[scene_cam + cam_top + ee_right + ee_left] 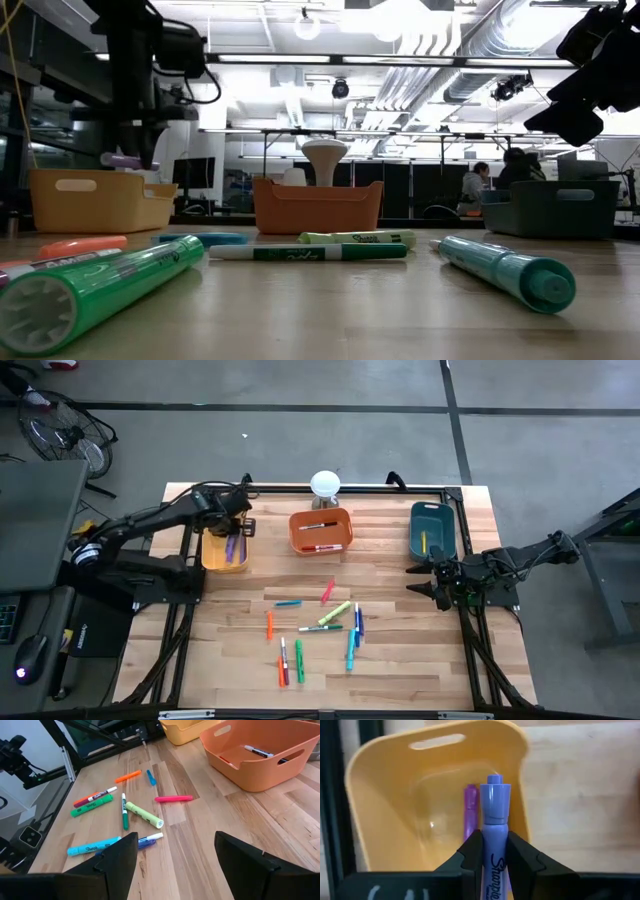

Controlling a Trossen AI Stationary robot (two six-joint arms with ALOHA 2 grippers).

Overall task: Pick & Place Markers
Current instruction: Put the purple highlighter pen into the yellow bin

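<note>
Left gripper (492, 857) clamped on a purple marker (494, 815), upper left of the high view, directly above the yellow bin (380, 795), long axis roughly level. Right gripper (432, 582) spread wide, empty, beside loose markers (320, 628) mid-bench.

Left pincer (494, 857) clamped, right pincer (175, 855) agape

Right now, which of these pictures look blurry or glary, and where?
Low view: the green marker nearest the lens is soft, and the ceiling lights blow out white. Left wrist view: the purple Sharpie in the left gripper is fairly crisp, the yellow bin hazy with a small glint. Right wrist view: its own fingers blur.
</note>
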